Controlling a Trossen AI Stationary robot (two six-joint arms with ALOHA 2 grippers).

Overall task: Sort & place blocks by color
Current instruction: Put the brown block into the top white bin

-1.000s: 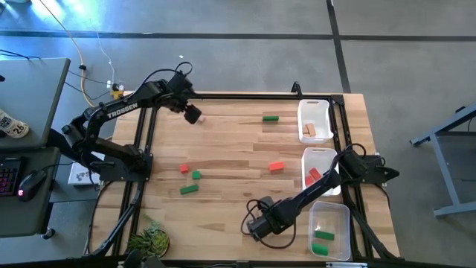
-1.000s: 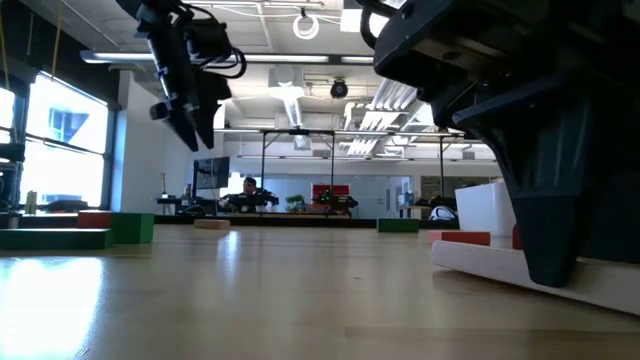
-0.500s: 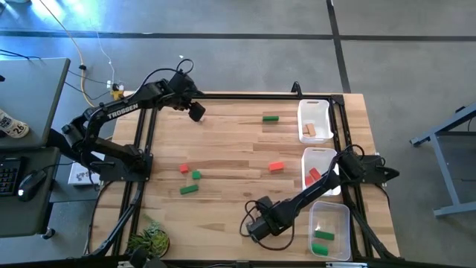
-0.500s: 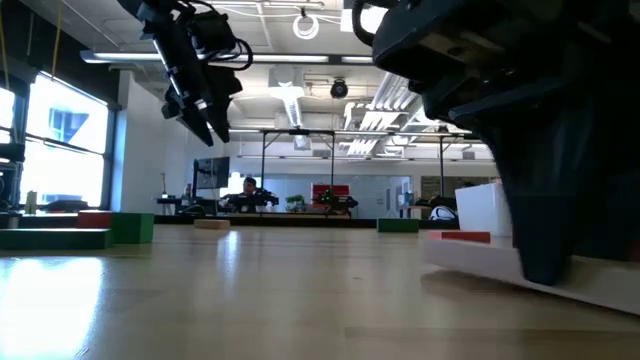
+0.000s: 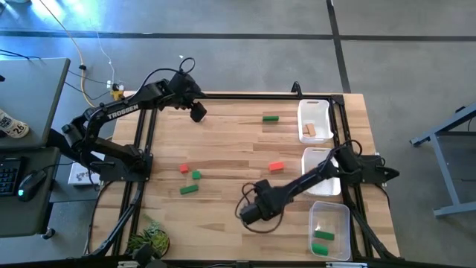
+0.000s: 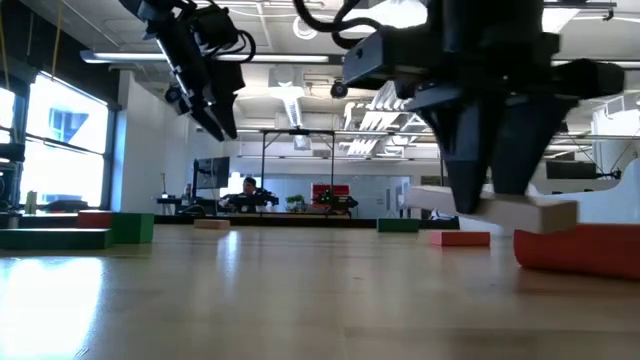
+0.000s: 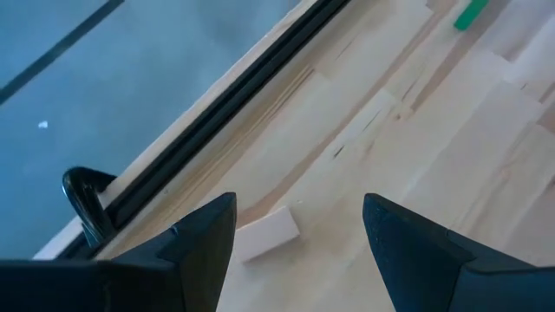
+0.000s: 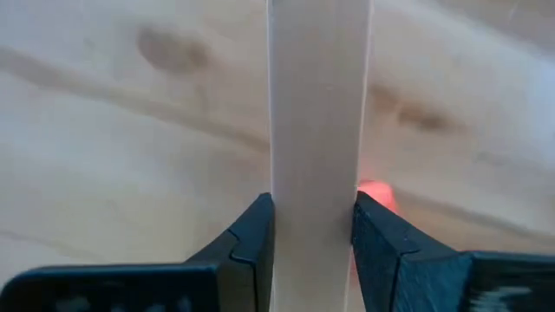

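My right gripper (image 5: 249, 213) is shut on a plain tan bar (image 6: 490, 207) over the table's near middle. A red block (image 6: 580, 247) lies just below and in front of it in the low view. My left gripper (image 5: 197, 113) hangs open above the far left of the table, over a tan block (image 7: 264, 234) that lies flat by the black frame rail. Loose on the wood are a green block (image 5: 271, 117), a red block (image 5: 276, 167), and a cluster of a red block (image 5: 184, 169), a green cube (image 5: 195, 175) and a green bar (image 5: 188, 189). My right gripper pinches the tan bar about its middle (image 8: 316, 208) between its two fingers (image 8: 251, 238), which lie across the bar. The fingers come from above, pointing down. The bar sits level and off the table; whether its end (image 6: 548, 214) touches the red block below, I cannot tell.
Three trays line the right edge: a white tray (image 5: 314, 110) with a tan block (image 5: 309, 130), a white tray (image 5: 318, 155) with red blocks, and a clear tray (image 5: 331, 212) with green blocks (image 5: 322, 235). A black frame rail (image 5: 245, 95) runs along the far edge.
My right gripper has swung away from the near edge, toward the table's middle and slightly left, carrying the tan bar; in the low view it has drawn back from the camera. My left gripper has shifted a little right and far and tipped.
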